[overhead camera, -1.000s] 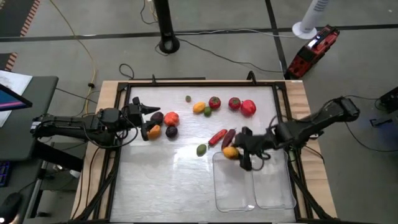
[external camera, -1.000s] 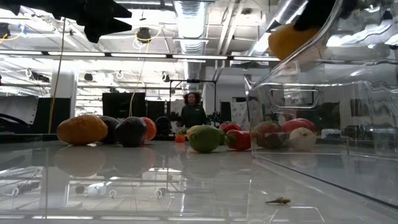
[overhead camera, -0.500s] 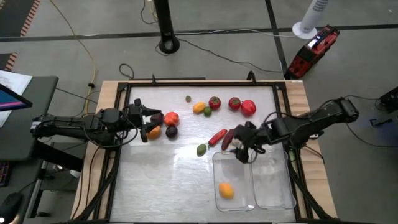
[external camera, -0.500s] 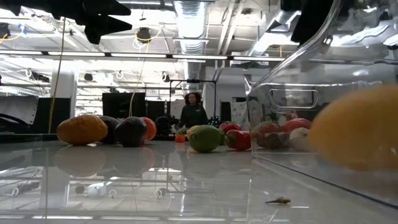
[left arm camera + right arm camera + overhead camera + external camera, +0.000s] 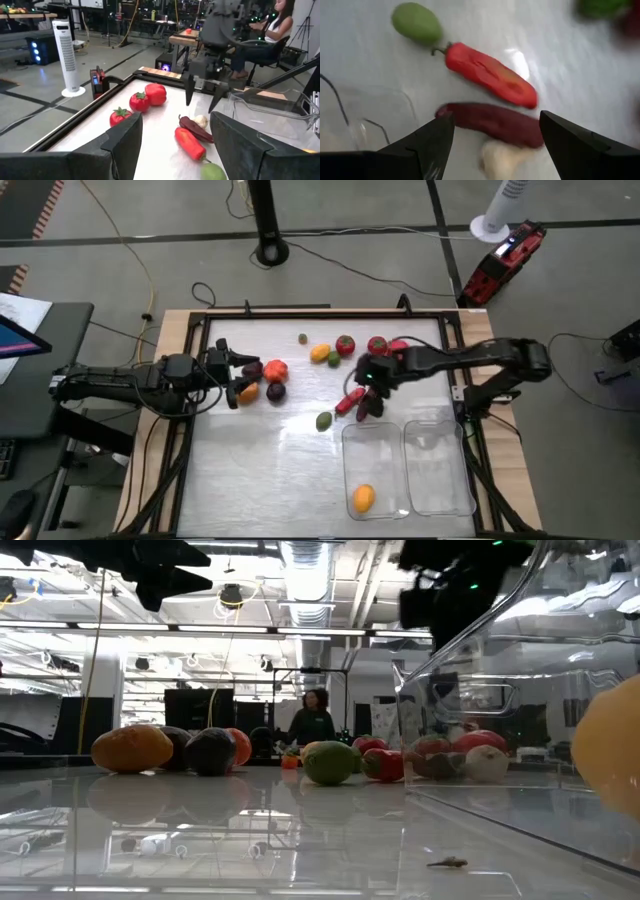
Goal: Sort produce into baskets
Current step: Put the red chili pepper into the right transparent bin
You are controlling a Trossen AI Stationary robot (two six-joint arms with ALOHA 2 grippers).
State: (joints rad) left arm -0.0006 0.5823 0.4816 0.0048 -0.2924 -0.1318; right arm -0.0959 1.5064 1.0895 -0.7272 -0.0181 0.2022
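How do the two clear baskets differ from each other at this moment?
The basket nearer the table's middle holds one orange fruit; the basket nearer the right edge shows nothing inside. The first stands closer to the red pepper and the green fruit. Both are clear, rectangular, round-cornered, similar in size, and side by side.

The table top (image 5: 260,470) is white, smooth and shiny, its edge (image 5: 170,370) is pale wood, and the two baskets (image 5: 440,470) are clear, shiny plastic.
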